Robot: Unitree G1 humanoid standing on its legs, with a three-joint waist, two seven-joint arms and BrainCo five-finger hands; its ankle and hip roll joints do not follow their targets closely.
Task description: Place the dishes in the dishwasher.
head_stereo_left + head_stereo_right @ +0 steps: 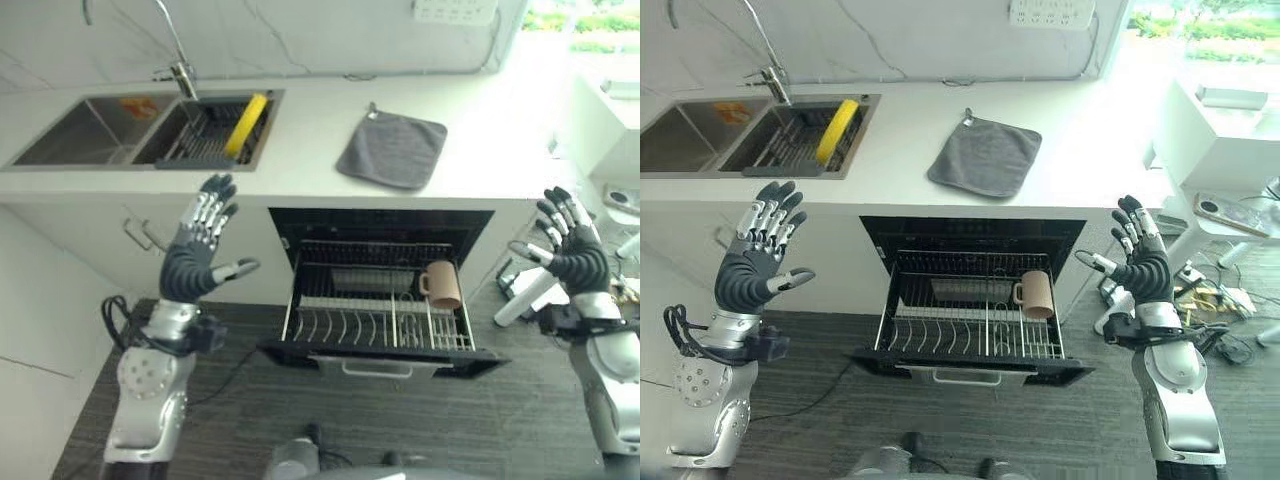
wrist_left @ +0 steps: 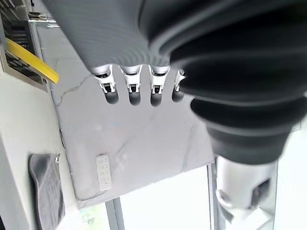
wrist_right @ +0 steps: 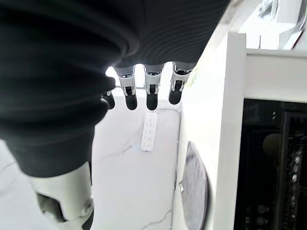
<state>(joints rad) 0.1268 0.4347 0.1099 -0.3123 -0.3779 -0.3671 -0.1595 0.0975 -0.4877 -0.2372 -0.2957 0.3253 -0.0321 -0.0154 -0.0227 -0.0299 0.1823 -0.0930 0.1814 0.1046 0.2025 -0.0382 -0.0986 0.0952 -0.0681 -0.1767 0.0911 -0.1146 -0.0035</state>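
While the dishwasher rack (image 1: 970,320) stands pulled out below the surface (image 1: 480,150), a brown mug (image 1: 1037,294) sits at its right end. Both hands are raised with fingers spread and empty, the left hand (image 1: 200,250) and right hand (image 1: 1140,262) either side. A yellow dish (image 1: 246,124) leans in the sink's rack (image 1: 200,140), a grey cloth (image 1: 392,148) lying nearby.

Left hand (image 1: 198,250): I have it raised at left of centre in the head view, palm forward, fingers (image 2: 111,91) straight and spread upward, thumb out to the side, holding nothing. Forearm rises from the lower left.

Right hand (image 1: 1143,262): raised at the right edge, fingers (image 3: 151,96) straight, slightly fanned, thumb apart, empty. Forearm rises from the lower right.
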